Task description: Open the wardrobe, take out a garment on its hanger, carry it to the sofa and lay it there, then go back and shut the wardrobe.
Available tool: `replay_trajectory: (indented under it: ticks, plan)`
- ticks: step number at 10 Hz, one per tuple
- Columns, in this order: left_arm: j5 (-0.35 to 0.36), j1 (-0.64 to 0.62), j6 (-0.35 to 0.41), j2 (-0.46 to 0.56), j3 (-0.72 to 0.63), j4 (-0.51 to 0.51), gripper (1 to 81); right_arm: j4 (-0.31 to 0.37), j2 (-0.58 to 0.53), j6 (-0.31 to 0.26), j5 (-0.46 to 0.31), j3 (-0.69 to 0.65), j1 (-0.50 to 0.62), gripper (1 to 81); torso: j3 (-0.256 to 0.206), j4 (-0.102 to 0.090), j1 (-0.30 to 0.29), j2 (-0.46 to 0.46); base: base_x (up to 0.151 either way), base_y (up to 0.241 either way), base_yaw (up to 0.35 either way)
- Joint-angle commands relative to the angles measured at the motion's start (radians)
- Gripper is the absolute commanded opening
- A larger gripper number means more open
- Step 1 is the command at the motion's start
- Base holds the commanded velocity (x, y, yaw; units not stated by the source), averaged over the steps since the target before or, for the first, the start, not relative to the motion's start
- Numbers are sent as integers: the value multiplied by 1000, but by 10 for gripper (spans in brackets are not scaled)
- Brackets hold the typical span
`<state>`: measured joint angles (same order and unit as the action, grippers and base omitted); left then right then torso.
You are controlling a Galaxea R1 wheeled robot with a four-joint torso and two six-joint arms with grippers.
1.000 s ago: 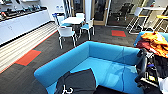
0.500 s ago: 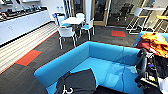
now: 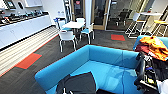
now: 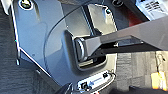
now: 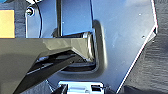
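The bright blue sofa (image 3: 110, 60) spreads across the near half of the head view, its curved back running from the left round to the right. The black garment (image 3: 78, 83) lies flat on the near left part of the seat, at the picture's lower edge. A small white bit shows at the garment's near edge, and I cannot tell whether it is the hanger. Both wrist views look down on the robot's own dark plate and bar over dark carpet.
Orange clothing (image 3: 156, 46) is heaped on the sofa's right end, with dark gear (image 3: 145, 75) below it. Beyond the sofa stand a white table (image 3: 73, 24) and white chairs (image 3: 67, 37). A long white counter (image 3: 22, 28) lines the left wall. High stools (image 3: 136, 23) stand at the back right.
The whole head picture has slid slightly downward, so the camera has moved a little. The black garment stays lying on the sofa seat.
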<state>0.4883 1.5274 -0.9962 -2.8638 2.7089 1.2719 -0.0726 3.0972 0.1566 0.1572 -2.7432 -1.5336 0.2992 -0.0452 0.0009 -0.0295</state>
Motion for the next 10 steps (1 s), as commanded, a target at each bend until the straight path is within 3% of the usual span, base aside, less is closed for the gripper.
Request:
replay_trajectory:
  ticks: [1, 3, 4, 6, 8, 10]
  plan:
    - [-22, -20, 5, 3, 15, 18, 811, -15, 10, -5, -61, 4, 5, 811, -71, 0, 0, 0, 0, 0, 0]
    - [-27, -19, 7, -13, 17, 20, 811, -16, 8, -5, -61, 4, 3, 811, -131, 0, -1, -1, 0, 0, 0]
    - [-33, -19, 7, -20, 17, 18, 811, -15, 8, -5, -61, 4, 3, 811, -84, 0, -1, -2, 0, 0, 0]
    - [-34, -19, 10, -29, 20, 18, 811, -16, 7, -5, -61, 4, 3, 811, -106, 0, -1, -2, 0, 0, 0]
    - [-82, -20, 10, -55, 45, 10, 811, -16, 7, -5, -61, 4, -1, 811, -104, 0, -1, -3, 0, 0, 0]
    - [-85, -20, 10, -72, 60, 14, 811, -16, 7, -5, -61, 4, -7, 811, -104, 0, -1, -3, 0, 0, 0]
